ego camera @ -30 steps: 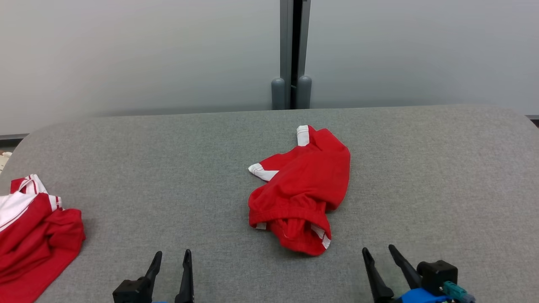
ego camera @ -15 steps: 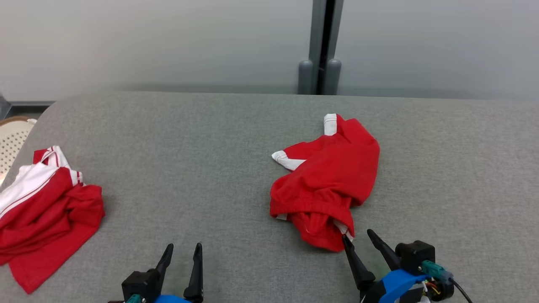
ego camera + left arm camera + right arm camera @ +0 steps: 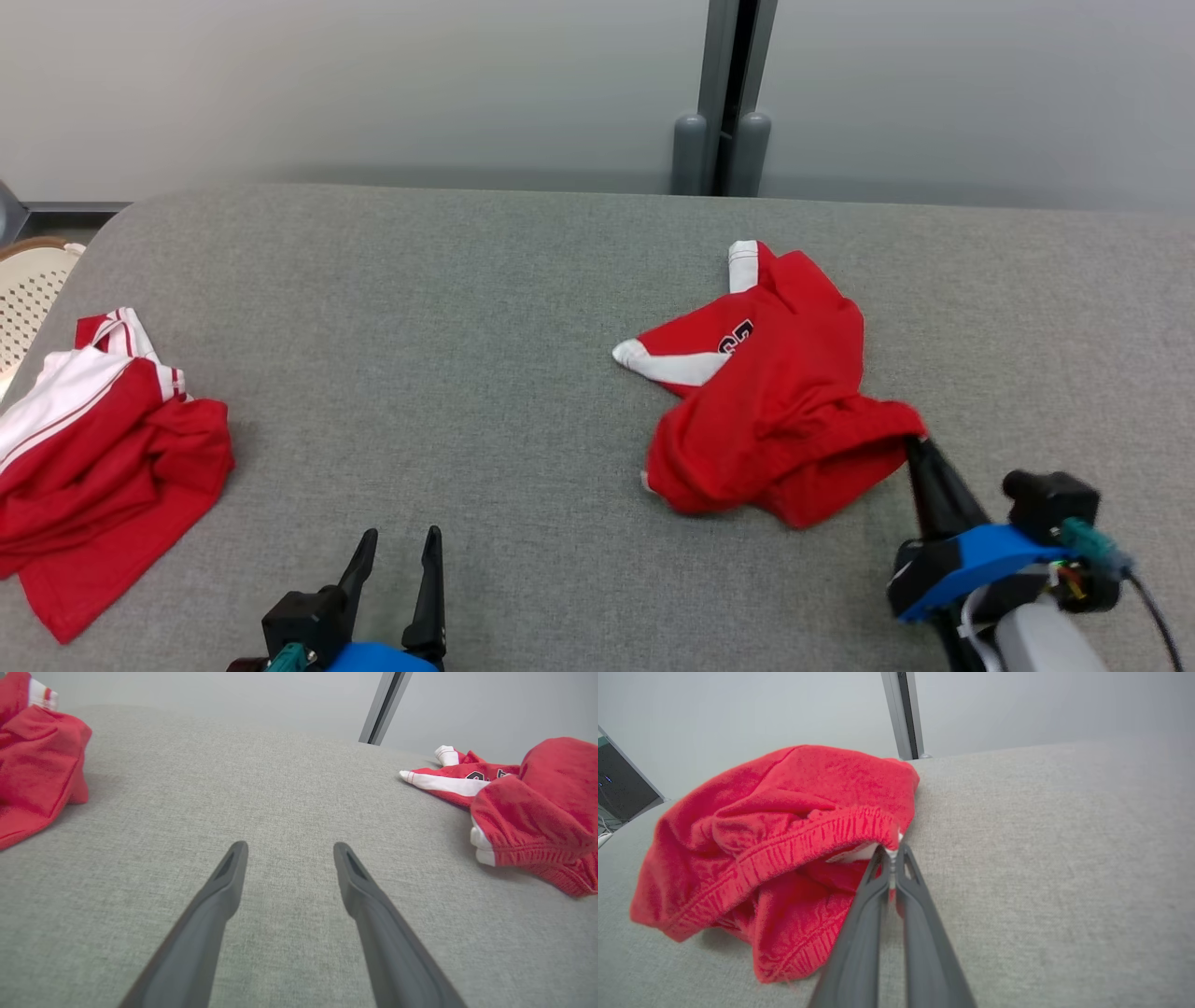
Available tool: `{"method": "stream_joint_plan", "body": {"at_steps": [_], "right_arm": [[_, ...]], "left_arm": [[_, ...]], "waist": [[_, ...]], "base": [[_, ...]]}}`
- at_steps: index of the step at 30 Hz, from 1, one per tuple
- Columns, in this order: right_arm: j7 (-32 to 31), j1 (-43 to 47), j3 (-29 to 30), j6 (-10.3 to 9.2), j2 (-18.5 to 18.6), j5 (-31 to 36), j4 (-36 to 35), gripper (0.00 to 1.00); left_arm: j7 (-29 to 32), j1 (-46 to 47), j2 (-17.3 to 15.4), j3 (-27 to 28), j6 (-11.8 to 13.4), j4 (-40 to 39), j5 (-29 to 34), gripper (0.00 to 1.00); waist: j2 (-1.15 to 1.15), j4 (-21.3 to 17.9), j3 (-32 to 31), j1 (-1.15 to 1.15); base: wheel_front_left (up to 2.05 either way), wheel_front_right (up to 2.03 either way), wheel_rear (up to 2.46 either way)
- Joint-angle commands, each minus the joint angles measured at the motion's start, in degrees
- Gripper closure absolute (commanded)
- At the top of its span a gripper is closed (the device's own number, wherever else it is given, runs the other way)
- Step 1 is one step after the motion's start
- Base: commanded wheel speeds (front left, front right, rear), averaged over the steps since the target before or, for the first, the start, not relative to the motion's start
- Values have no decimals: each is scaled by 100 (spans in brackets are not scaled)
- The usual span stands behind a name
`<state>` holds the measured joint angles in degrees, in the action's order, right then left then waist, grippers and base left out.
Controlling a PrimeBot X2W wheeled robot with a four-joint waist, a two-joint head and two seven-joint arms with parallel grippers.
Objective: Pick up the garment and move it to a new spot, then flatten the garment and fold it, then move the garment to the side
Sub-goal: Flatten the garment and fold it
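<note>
The garment (image 3: pixel 766 401) is a crumpled pair of red shorts with white trim, lying right of centre on the grey table (image 3: pixel 467 308). My right gripper (image 3: pixel 920 448) is shut on its elastic waistband at the right side, lifting that edge off the cloth surface. In the right wrist view the two fingers (image 3: pixel 896 858) pinch the waistband of the garment (image 3: pixel 784 835). My left gripper (image 3: pixel 400 546) stands open near the front edge, with nothing between its fingers (image 3: pixel 285 849); the garment (image 3: pixel 537 807) lies well to its right.
A second red and white garment (image 3: pixel 93 457) lies bunched at the table's left edge, also at the upper left as the red heap (image 3: pixel 32 760). A perforated cream basket (image 3: pixel 23 299) sits beyond the left corner. A grey post (image 3: pixel 724 93) stands behind the table.
My right gripper reached the waistband, closed on it and pulled it to the right. The head camera shifted. The left gripper stayed open.
</note>
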<state>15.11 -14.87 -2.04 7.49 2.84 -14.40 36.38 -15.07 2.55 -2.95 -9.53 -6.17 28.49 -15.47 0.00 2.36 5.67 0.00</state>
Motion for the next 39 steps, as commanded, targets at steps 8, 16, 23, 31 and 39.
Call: {"method": "stream_joint_plan", "body": {"at_steps": [8,16,23,31,39], "right_arm": [[13,-943,904,0,769,695,-1236,100],[12,-2038,-124,0,1197,691,-1655,100],[13,-3042,-1609,-1,921,324,-1587,100],[11,-3287,-2092,-1,884,-120,-1922,100],[12,-1719,-1666,-1,1572,-231,-1264,100]], "left_arm": [[-15,-30,4,-98,39,5,-182,0],[-15,-107,2,-258,80,31,-377,0],[-15,-151,3,-284,85,95,-366,0],[-15,-207,4,-272,82,109,-358,0],[-15,-231,3,-213,107,119,-421,0]], "waist": [[0,-175,-233,0],[0,2,-384,0],[0,319,-415,0],[0,526,-403,0],[0,406,-303,0]], "base": [[0,0,0],[0,0,0],[0,0,0],[0,0,0],[0,0,0]]}}
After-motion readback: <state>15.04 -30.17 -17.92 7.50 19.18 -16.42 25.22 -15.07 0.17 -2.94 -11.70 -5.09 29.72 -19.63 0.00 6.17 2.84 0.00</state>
